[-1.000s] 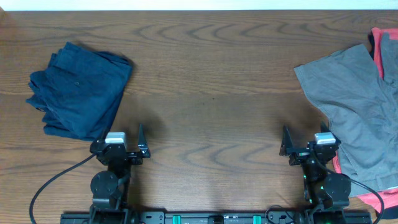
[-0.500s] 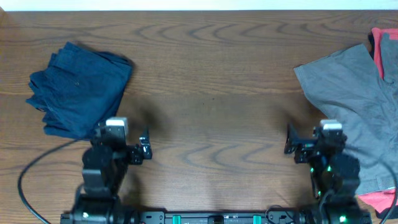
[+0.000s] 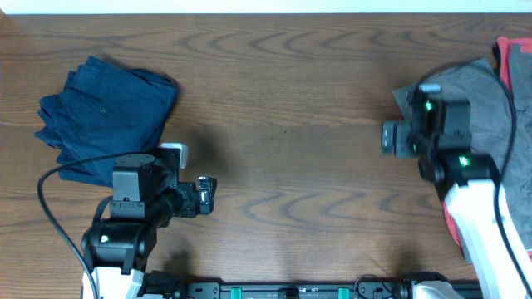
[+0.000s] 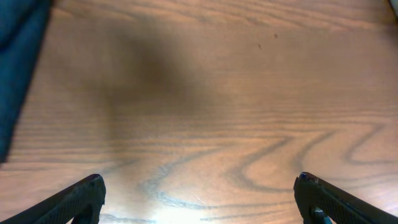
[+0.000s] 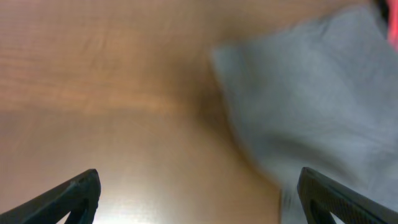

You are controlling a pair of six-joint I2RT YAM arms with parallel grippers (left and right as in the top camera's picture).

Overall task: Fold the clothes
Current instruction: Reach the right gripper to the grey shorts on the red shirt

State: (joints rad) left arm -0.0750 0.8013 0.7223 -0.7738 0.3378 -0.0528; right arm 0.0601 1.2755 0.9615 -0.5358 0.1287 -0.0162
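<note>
The clothes lie at both ends of the table. A folded navy garment [image 3: 108, 116] sits at the left, and its edge [image 4: 18, 62] shows at the left of the left wrist view. Grey-khaki shorts [image 3: 524, 141] lie spread at the right over a red T-shirt [image 3: 517, 58]. My left gripper [image 3: 208, 193] hangs open over bare wood, just right of the navy garment, its fingers wide apart [image 4: 199, 183]. My right gripper [image 3: 389, 137] is open too [image 5: 198, 177], at the left edge of the shorts [image 5: 311, 93], holding nothing.
The wooden table [image 3: 283, 83] stretches between the two piles. A black cable [image 3: 50, 208] loops from the left arm near the front edge. The arm bases stand along the front edge. A sliver of red [image 5: 392, 25] shows past the shorts.
The right arm has risen and reached back toward the shorts' left edge. The left arm has lifted and swung so its gripper points right. Both grippers stay open.
</note>
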